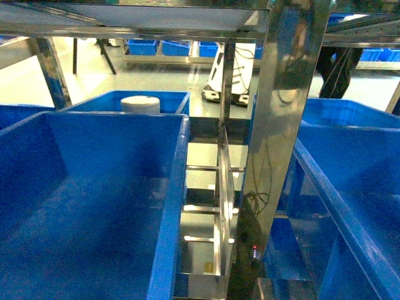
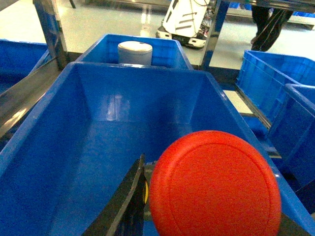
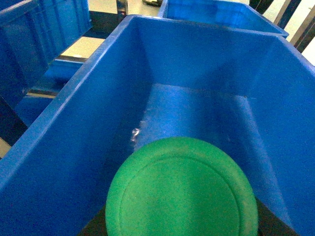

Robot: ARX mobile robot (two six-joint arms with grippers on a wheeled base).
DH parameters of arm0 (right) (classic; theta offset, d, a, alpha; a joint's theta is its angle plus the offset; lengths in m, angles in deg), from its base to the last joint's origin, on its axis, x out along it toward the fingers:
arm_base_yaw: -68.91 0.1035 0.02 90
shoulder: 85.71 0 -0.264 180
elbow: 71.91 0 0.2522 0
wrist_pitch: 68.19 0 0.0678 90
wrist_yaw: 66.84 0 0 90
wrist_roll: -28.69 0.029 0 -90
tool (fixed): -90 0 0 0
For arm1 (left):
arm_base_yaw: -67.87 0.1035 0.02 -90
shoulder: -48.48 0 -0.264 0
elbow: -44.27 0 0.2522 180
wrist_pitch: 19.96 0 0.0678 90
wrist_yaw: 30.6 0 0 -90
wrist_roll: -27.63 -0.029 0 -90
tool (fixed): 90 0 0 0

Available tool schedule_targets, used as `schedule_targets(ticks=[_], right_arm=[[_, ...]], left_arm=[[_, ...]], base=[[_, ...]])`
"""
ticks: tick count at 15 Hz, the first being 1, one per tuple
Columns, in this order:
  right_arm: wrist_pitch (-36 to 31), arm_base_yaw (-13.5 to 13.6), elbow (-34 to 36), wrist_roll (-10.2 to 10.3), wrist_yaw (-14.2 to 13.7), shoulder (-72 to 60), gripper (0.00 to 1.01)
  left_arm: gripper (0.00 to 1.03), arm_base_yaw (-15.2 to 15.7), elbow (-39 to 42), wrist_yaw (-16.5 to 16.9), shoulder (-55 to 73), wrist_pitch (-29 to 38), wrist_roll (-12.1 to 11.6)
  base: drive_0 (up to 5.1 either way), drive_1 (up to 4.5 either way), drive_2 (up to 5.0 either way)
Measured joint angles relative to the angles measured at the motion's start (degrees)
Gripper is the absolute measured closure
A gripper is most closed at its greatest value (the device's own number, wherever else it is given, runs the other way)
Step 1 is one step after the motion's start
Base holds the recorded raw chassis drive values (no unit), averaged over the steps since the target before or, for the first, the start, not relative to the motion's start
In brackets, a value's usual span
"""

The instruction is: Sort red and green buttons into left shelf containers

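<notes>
- The left gripper [image 2: 147,206] is clamped on the red button [image 2: 215,189], whose cap fills the 5 o'clock part of the left wrist view; one dark finger [image 2: 125,201] shows at 7 o'clock of the cap, the other is hidden.
- The red button hangs over the open near bin [image 2: 74,73], close to its right wall. Let go here, it could strike the rim or wall at 3 o'clock and bounce out toward the gap.
- The right gripper's own parts are barely visible; the green button [image 3: 181,189] sits at 6 o'clock in the right wrist view and appears held, though I cannot see fingers closed on it.
- The green button is above a different bin [image 3: 59,123], which looks like the one at 3 o'clock in the head view. The task wants left shelf containers, so dropping here would likely missort it.
- Carrying it leftward means crossing the steel post [image 1: 278,156] at centre; an arm or the button could catch it.
- The far bin [image 2: 98,49] at 12 o'clock holds a white cylinder [image 2: 135,52]; a button dropped there could knock it.
- Both buttons into one bin would defeat the sorting.
</notes>
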Motion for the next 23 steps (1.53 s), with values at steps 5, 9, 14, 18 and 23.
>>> schedule_targets(ticks=[5,9,14,18,23], right_arm=[[-11.6,-3.0,-7.2,-0.5,-0.5,-21.2,0.67],[-10.9,-6.1,-17.6,-3.1,0.5,-42.9,0.67],[7.6,-4.4,-36.6,-2.0,2.2,-62.0,0.67],[9.2,-3.8,-37.7,-3.5,1.6,-63.7,0.57],[-1.2,-4.6,-31.3,-3.5,0.1,-60.1,0.01]], left_arm=[[0.69,0.0,0.0,0.0,0.0,0.0,0.0],[0.69,0.0,0.0,0.0,0.0,0.0,0.0],[0.69,0.0,0.0,0.0,0.0,0.0,0.0],[0.69,0.0,0.0,0.0,0.0,0.0,0.0],[0.69,0.0,0.0,0.0,0.0,0.0,0.0]], base=[[-0.1,2.49,-2.7],[0.0,0.0,0.0],[0.0,0.0,0.0],[0.0,0.0,0.0],[0.0,0.0,0.0]])
